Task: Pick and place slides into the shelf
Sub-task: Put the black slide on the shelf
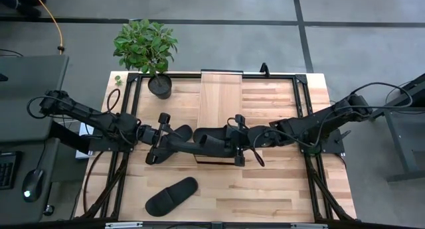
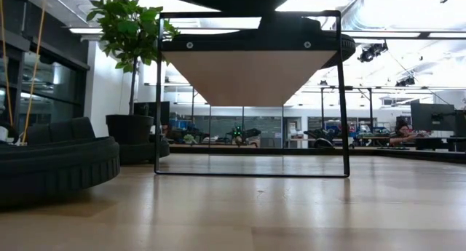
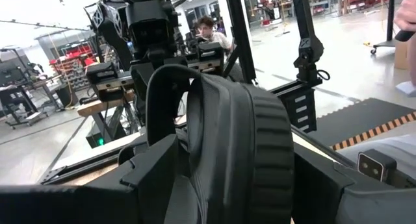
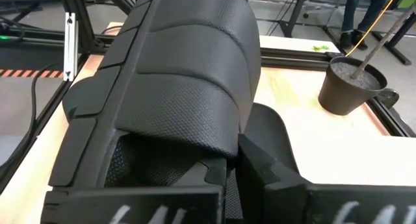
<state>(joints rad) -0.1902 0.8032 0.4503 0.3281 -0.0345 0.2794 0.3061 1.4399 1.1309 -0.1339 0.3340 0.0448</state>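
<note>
At the near end of the long wood-plank shelf with its dark metal frame (image 1: 221, 96), one black ribbed-strap slide sandal is held aloft: clamped in the left end effector (image 1: 159, 137), its fingers spread wide around the slide (image 3: 227, 152), and also gripped by the fully closed right end effector (image 1: 240, 141) by the strap (image 4: 188, 74). A collision between the two arms is judged likely, given how close they meet. Two more black slides lie on the tabletop (image 1: 279, 189). Another black slide is seen resting on the shelf plank.
</note>
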